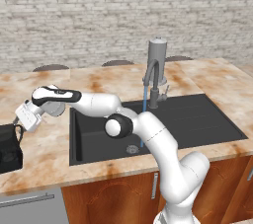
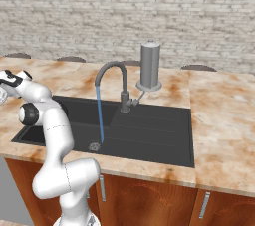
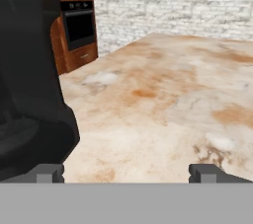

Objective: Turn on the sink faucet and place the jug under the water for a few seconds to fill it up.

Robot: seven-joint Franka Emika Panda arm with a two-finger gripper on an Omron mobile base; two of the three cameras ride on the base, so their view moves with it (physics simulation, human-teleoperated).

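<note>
now the gripper [image 3: 126, 173] gapes wide, empty, left fingertip [image 3: 47, 172] beside the jug [image 3: 29, 85].

Sink [image 1: 207, 119]: matte black. Faucet [image 2: 117, 83]: smooth grey metal, like the drain [image 2: 94, 146]. Counter [image 3: 163, 99]: polished mottled stone. Cabinets [image 2: 149, 195]: glossy wood. Jug [image 3: 29, 94]: dull black. Wall [image 1: 99, 16]: rough brick.

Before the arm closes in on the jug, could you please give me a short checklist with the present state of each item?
1. Water running from the sink faucet: ok.
2. Stream lands in the sink near the drain: ok.
3. Jug upright on the counter: ok.
4. End effector open: ok, tips wide apart.
5. Jug between the fingers: not ok, it sits off to one side in the hand view.
6. Jug handle position for grasp: cannot tell.
</note>
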